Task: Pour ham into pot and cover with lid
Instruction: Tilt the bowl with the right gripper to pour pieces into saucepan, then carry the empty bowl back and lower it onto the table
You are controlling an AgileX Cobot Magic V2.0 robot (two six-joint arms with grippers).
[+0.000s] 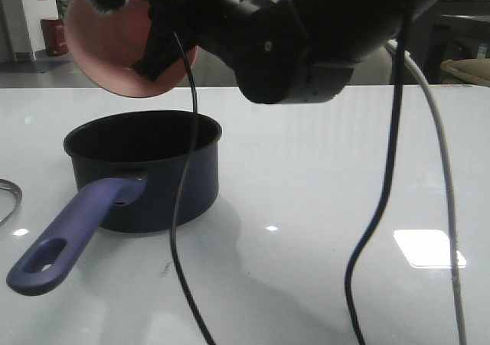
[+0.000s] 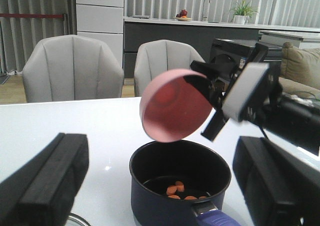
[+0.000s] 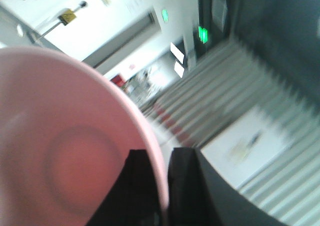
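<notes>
Several orange-pink pieces of ham lying on the black floor of the pot, visible only from the left wrist view. Pot upright on the white table, left of centre in the front view, purplish-blue handle angled toward the camera and to the left, hole at its end. Pink bowl held above and just behind the pot, tipped on its side so that its open mouth faces the front camera; inside of the bowl showing no ham in the right wrist view. Right gripper clamped on the bowl rim, one black finger inside the bowl, the other outside, the pink wall pinched between. Right arm body filling the upper middle of the front view, cables hanging down to the table. Left gripper spread wide, holding nothing, its two black fingers flanking the pot in its own view. Curved steel edge of the lid at the far left border of the front view, lying on the table beside the pot, not touching it.
</notes>
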